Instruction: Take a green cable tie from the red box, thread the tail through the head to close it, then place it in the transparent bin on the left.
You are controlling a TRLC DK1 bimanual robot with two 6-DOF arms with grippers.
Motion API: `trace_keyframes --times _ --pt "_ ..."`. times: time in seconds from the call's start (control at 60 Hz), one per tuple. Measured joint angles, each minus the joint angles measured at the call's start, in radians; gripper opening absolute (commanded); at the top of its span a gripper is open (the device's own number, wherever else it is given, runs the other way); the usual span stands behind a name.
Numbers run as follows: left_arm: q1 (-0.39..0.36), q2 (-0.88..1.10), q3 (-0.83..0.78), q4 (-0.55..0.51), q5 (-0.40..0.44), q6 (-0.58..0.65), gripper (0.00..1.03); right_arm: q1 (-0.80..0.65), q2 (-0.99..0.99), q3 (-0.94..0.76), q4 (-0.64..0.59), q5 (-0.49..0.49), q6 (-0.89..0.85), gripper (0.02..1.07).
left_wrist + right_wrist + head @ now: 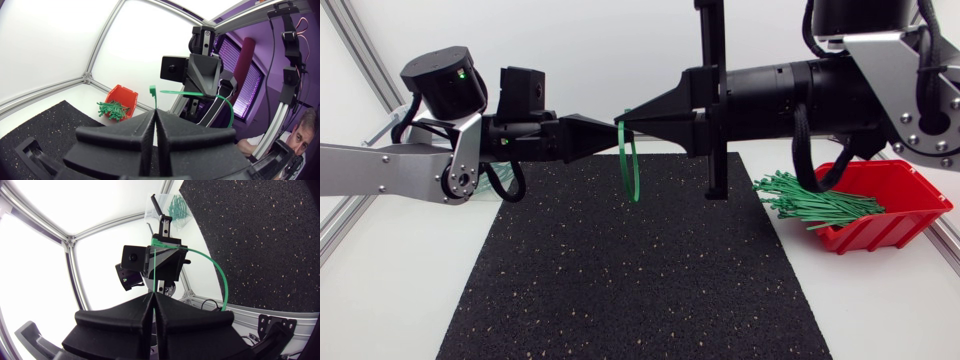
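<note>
A green cable tie (632,168) hangs as a loop above the black mat, held between both grippers, which meet tip to tip. My left gripper (616,136) is shut on one end; in the left wrist view the tie's head (152,90) sticks up from between its fingers (145,131). My right gripper (626,122) is shut on the other end, and a thin green strand (154,277) runs from its fingers (165,311) to the left gripper (161,262). Whether the tail passes through the head I cannot tell. The red box (895,205) with several green ties (815,203) sits at the right.
A black mat (630,280) covers the middle of the table. The transparent bin (159,205), with green ties inside, stands at the left behind my left arm (380,165). My right arm (800,95) stretches over the mat's far right corner and the red box.
</note>
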Motion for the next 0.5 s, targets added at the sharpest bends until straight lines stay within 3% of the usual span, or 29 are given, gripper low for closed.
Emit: trace_keyframes --times 0.5 --pt "-0.005 -0.01 -0.006 0.001 0.0 0.0 0.03 0.0 -0.001 0.0 0.006 0.01 0.0 0.07"
